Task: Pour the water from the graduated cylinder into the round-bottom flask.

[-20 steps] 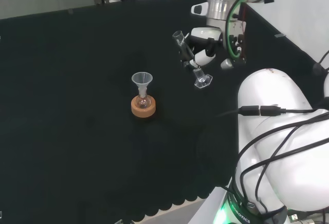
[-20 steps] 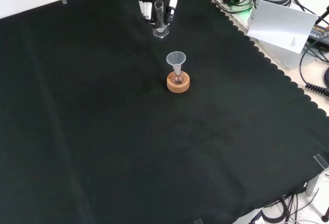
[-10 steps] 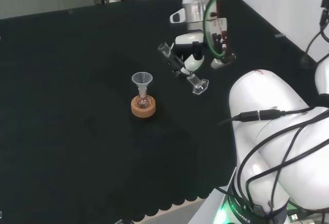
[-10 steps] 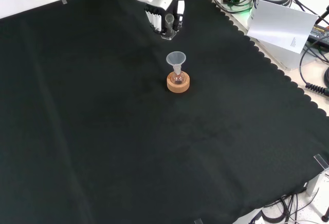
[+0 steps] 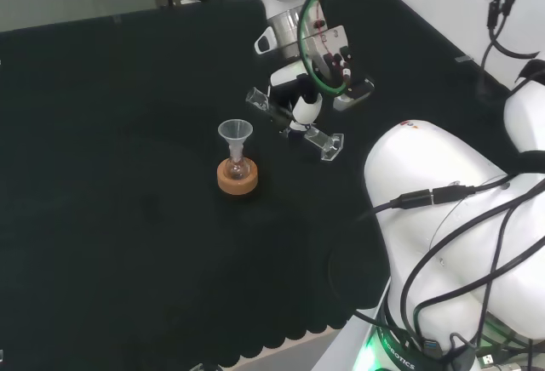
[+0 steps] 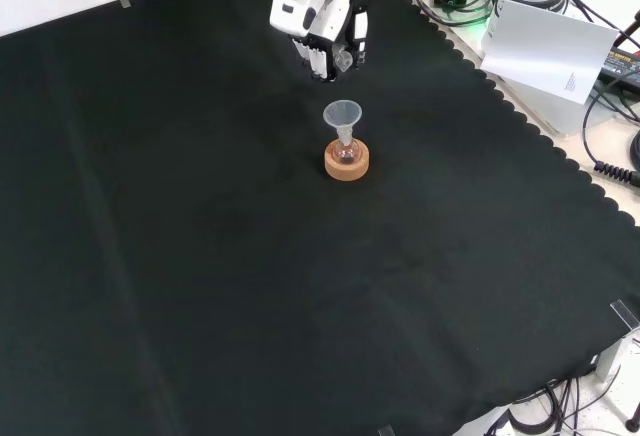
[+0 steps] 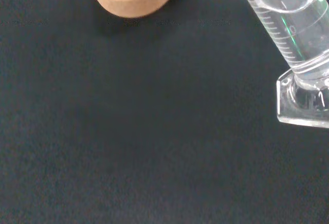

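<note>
Just beside the funnel-topped round-bottom flask [image 5: 237,165], the robot hand [image 5: 298,109] grips the tilted graduated cylinder [image 5: 294,124]; pouring likely needs further tipping.

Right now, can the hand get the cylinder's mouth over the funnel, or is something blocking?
Probably yes. The hand holds the graduated cylinder tilted, mouth toward the funnel on the round-bottom flask. In the head view only bare cloth lies between them.
</note>
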You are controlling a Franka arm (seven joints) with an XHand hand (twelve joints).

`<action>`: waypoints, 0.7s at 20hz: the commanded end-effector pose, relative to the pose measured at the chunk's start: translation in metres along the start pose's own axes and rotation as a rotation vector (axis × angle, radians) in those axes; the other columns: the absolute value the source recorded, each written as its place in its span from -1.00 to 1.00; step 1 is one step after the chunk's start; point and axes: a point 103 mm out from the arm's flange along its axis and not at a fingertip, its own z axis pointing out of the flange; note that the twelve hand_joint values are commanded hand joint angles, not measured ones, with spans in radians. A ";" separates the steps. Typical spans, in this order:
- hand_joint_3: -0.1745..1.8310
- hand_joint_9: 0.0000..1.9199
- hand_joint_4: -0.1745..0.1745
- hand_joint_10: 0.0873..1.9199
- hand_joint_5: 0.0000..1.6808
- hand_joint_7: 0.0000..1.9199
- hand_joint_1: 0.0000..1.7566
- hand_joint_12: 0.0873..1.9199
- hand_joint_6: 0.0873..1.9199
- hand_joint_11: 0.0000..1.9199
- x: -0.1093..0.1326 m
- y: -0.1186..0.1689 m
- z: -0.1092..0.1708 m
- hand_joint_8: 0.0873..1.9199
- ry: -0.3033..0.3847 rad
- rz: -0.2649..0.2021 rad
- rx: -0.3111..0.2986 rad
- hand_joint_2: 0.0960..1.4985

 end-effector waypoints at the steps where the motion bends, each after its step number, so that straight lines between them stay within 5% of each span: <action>1: -0.83 0.49 -1.00 -1.00 0.24 0.12 0.45 -0.26 -0.11 0.27 -0.008 0.000 -0.001 -0.13 -0.052 0.084 0.117 0.40; 14: -0.83 0.50 -1.00 -1.00 0.25 0.12 0.45 -0.27 -0.11 0.27 -0.006 0.012 -0.003 -0.13 -0.072 0.116 0.309 0.40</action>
